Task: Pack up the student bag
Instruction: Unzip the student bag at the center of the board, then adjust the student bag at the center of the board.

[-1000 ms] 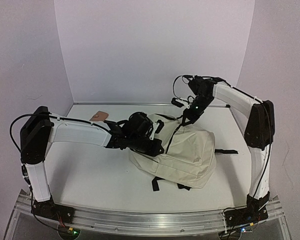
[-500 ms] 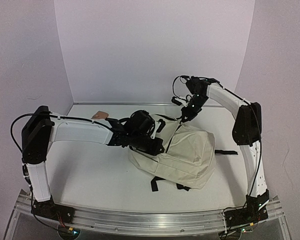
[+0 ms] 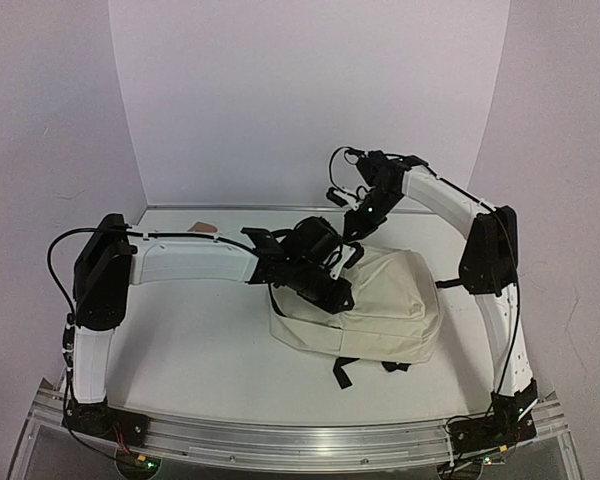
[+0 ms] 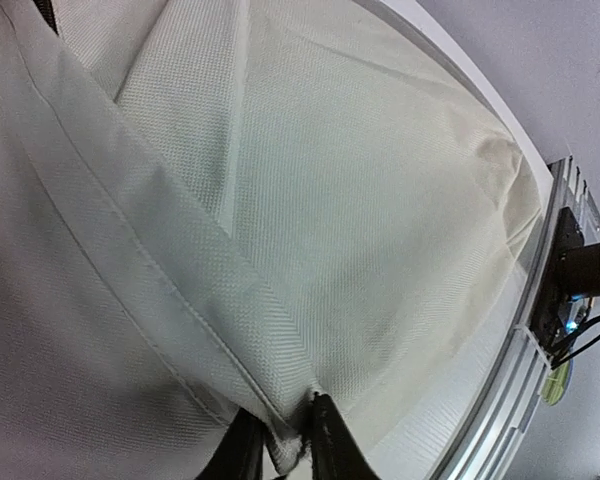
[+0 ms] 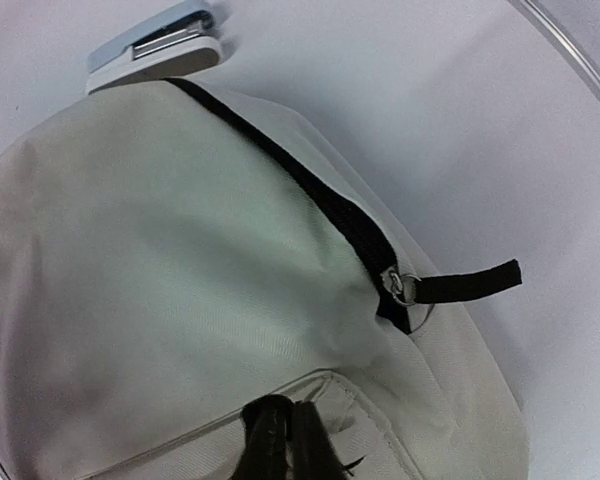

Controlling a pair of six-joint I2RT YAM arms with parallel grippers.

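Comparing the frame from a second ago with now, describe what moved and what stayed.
The left gripper, pinching a fold of the student bag, has swung right, dragging the bag slightly right. The right gripper has shifted left over the bag's far edge. The bag still lies on the table; the small tan item at back left stayed put.

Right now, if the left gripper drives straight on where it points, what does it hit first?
The student bag: the left gripper has a fold of its cream fabric between the jaws, and more fabric fills the view ahead. Depth beyond that fold is unclear.
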